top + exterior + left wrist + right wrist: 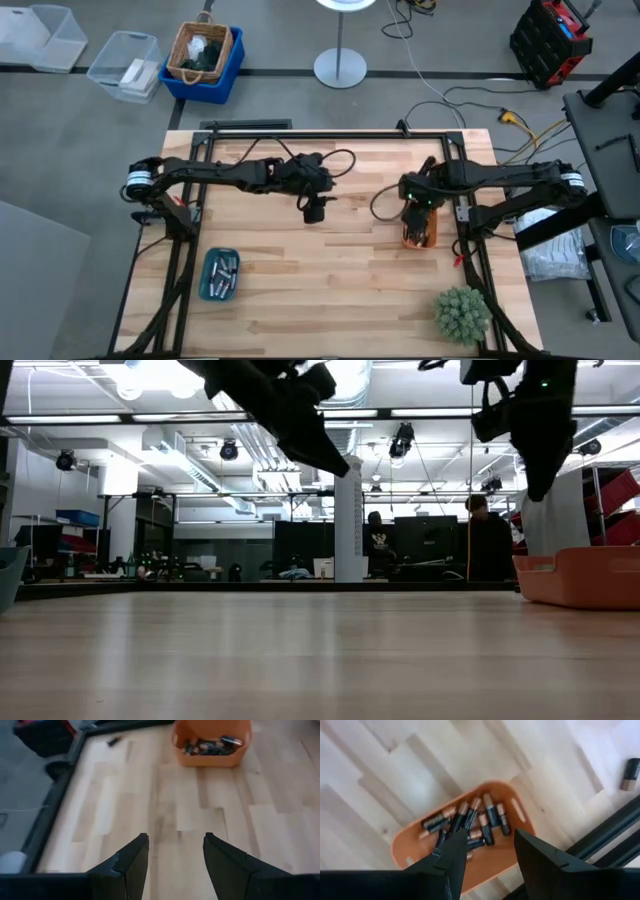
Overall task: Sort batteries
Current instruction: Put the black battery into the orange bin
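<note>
An orange tray near the table's right side holds several dark batteries with copper ends. My right gripper hovers open above it, fingers pointing down, touching nothing. A teal tray at the near left holds several silvery batteries. My left gripper stands open above the bare table's middle, facing the orange tray, with nothing between its fingers. One loose battery lies inside the table's black frame.
A green spiky plant sits at the near right corner. Black frame rails run along the table's far edge and sides. A small dark item lies near the far rail. Bare wood stretches between the two trays.
</note>
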You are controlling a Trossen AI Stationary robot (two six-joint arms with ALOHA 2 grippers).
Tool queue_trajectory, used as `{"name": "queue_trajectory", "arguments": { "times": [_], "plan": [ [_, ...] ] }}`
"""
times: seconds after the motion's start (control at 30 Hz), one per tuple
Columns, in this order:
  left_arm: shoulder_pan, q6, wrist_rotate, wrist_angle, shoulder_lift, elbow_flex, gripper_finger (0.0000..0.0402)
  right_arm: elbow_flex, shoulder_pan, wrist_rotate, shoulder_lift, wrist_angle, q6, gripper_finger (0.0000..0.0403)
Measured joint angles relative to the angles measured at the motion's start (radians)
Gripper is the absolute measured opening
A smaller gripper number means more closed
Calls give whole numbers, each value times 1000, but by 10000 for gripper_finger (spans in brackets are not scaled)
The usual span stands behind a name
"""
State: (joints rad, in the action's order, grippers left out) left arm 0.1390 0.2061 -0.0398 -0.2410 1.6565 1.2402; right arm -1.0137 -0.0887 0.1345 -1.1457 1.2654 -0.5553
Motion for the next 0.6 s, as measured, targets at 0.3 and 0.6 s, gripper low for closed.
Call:
{"name": "queue_trajectory", "arguments": {
  "times": [0.3,0.6],
  "plan": [
    [0,21,-32,46,-150,-119,169,-90,-218,7,-2,-58,98,122],
    [0,-10,-107,120,-374,-276,169,-118,-525,-25,-7,-170,234,97]
  ]
}}
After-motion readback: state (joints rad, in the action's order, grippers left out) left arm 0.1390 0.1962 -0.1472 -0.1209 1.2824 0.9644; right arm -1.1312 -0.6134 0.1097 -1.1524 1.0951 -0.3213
